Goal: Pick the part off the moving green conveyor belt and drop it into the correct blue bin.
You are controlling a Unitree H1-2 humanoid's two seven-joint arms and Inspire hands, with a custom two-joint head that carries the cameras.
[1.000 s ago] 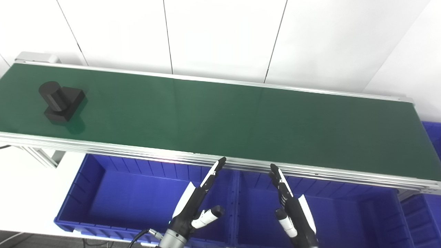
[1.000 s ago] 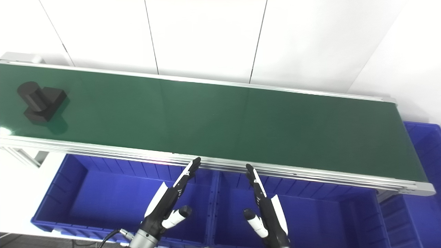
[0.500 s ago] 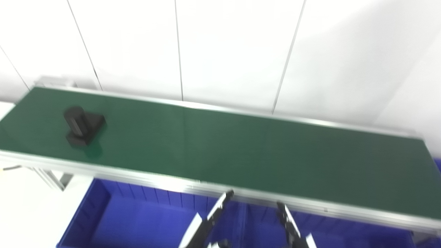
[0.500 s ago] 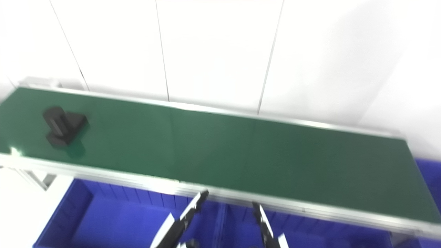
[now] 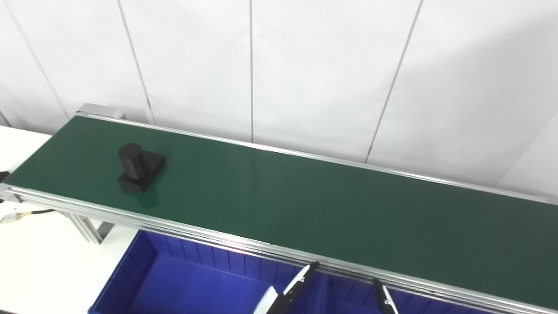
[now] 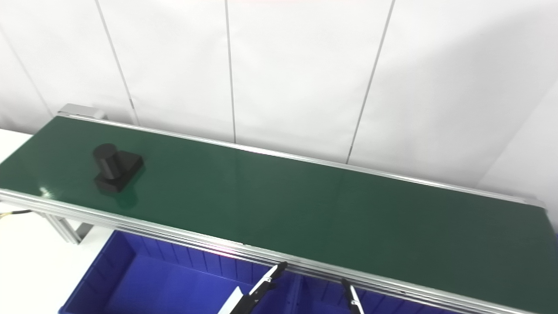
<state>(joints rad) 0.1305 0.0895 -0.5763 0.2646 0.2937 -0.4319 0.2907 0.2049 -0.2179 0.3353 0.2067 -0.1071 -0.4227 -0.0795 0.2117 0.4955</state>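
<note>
- The black part (image 5: pixel 140 167), a short cylinder standing on a flat rectangular base, sat on the green belt (image 5: pixel 305 205) near its left end, closer to the front rail than to the back rail.
- The base's long axis ran diagonally, from the front-left toward the back-right of the belt, with the cylinder over the front-left half.
- Only the fingertips of the left hand (image 5: pixel 293 291) and the right hand (image 5: pixel 384 298) showed at the bottom edge of the picture, just below the belt's front rail and about midway along it.
- Both sets of fingers looked straight and held nothing in the visible portion, but the palms and thumbs were cut off, so whether either hand was spread or closed could not be told.
- The part lay well apart from both hands, up and to the left; the left hand was the nearer one and seemed the likelier to take it, either by reaching left along the belt or by waiting for the belt to bring the part across.
- A blue bin (image 5: pixel 144 270) stood under the front rail at the left, and its visible floor appeared bare.
- A second blue bin (image 6: pixel 322 296) began to its right between the hands; too little of it showed to judge its contents.
- The pictures gave no sign of which bin was the correct one.
</note>
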